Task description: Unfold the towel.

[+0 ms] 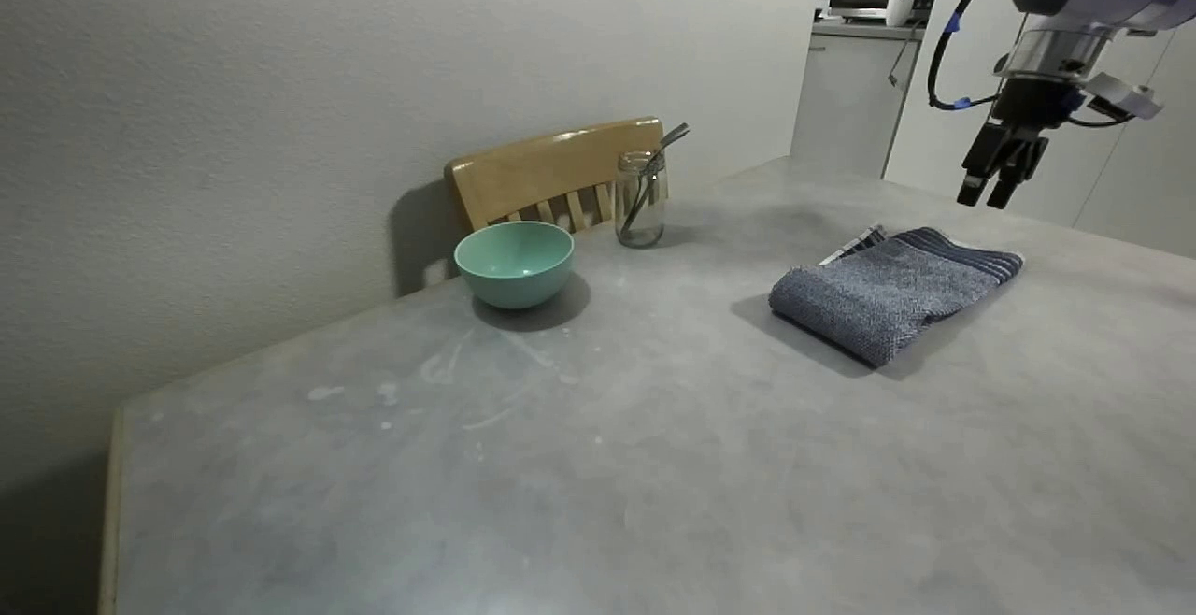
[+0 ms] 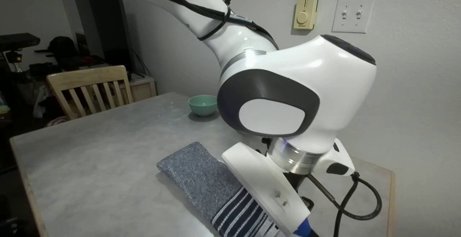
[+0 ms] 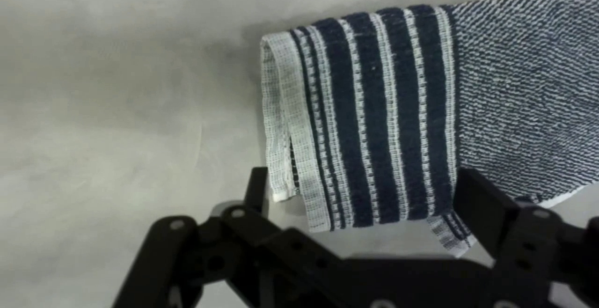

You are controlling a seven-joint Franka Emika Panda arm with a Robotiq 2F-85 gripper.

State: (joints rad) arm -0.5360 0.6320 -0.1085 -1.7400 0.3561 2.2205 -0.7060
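Observation:
The blue-grey towel (image 1: 888, 288) lies folded over in layers on the table, its dark end crossed by light stripes. In the wrist view the towel (image 3: 383, 88) shows its pale hem, with two layers slightly apart at the left and a small corner poking out beneath near the right finger. My gripper (image 1: 984, 194) hangs above the table beyond the striped end, pointing down and apart from the cloth. Its jaws stand wide with nothing held, as the gripper (image 3: 362, 174) shows from the wrist. In an exterior view the arm covers part of the towel (image 2: 201, 179) and hides the fingers.
A teal bowl (image 1: 514, 269) stands near the wall side of the table (image 1: 561, 465). Close to it is a glass jar (image 1: 640, 213) with a metal utensil inside. A wooden chair (image 1: 551, 162) backs onto that edge; another chair (image 2: 90, 85) stands at a different side.

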